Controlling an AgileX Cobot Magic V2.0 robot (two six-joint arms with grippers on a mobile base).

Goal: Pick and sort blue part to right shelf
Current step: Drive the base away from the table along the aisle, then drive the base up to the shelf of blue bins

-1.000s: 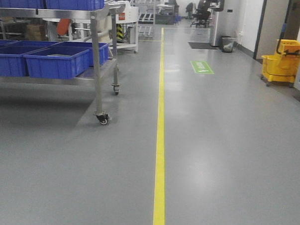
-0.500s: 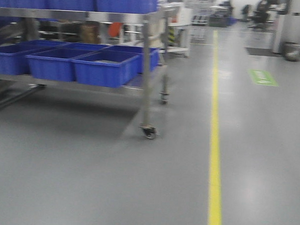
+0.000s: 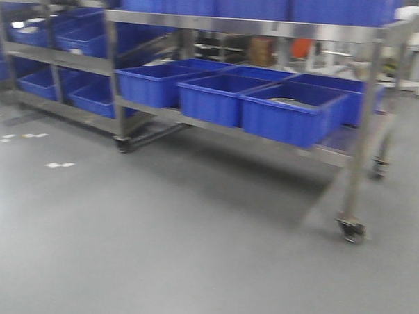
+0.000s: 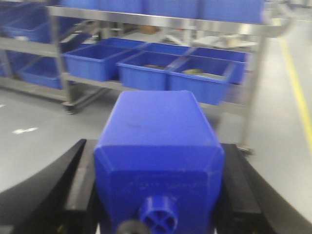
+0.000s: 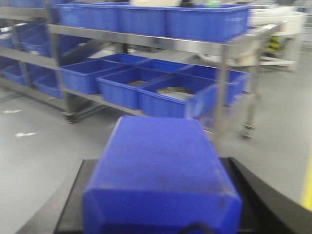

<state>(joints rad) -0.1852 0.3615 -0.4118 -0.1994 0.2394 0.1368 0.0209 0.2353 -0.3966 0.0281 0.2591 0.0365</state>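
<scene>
Right shelf [image 3: 243, 25] shifted rightward, grey floor [image 3: 156, 252] open

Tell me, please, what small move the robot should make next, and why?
Probably keep turning left: left gripper and right gripper each hold a blue part, and the front view has been swinging left.

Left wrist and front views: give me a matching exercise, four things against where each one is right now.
1. blue plastic block-shaped part
2. large blue plastic bins
3. dark caster wheel
4. yellow floor line

A. under a corner post of the steel-framed rack
B. held in the left gripper
C. on the grey floor, right of the rack
D. on the rack's lower shelf

Pairs: 1-B; 2-D; 3-A; 4-C
</scene>
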